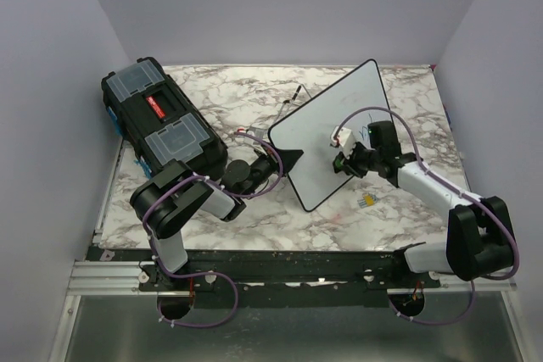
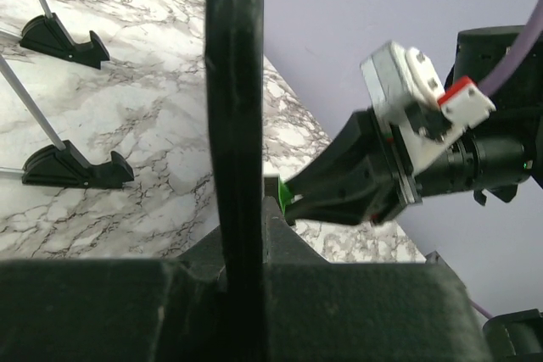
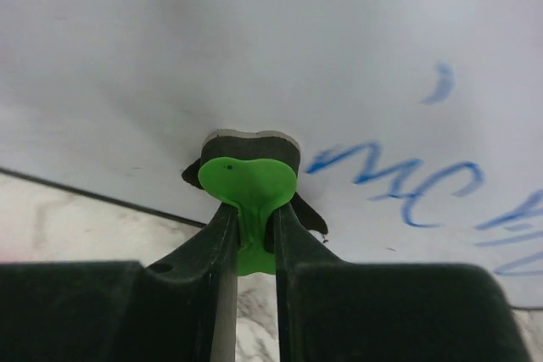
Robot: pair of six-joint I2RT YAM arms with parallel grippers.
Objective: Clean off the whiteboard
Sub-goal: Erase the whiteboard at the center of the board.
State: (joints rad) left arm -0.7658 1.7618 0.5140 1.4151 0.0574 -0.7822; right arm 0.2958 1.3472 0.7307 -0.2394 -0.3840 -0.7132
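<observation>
My right pincer (image 3: 250, 239) is clenched on a green eraser (image 3: 247, 177), pressing it against the whiteboard (image 1: 318, 137) straight ahead of its tips. Blue writing (image 3: 399, 180) lies just to the right of them. My left pincer (image 1: 284, 159) is clamped on the board's black frame, holding it tilted over the table (image 1: 254, 95).

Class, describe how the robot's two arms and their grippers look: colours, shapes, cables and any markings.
The left arm and the right arm each have chunky black joints linked by white tubes, with a purple cable looping alongside. The left gripper and the right gripper each have two flat black fingers. A white camera block with a red tab sits at the right wrist.
</observation>
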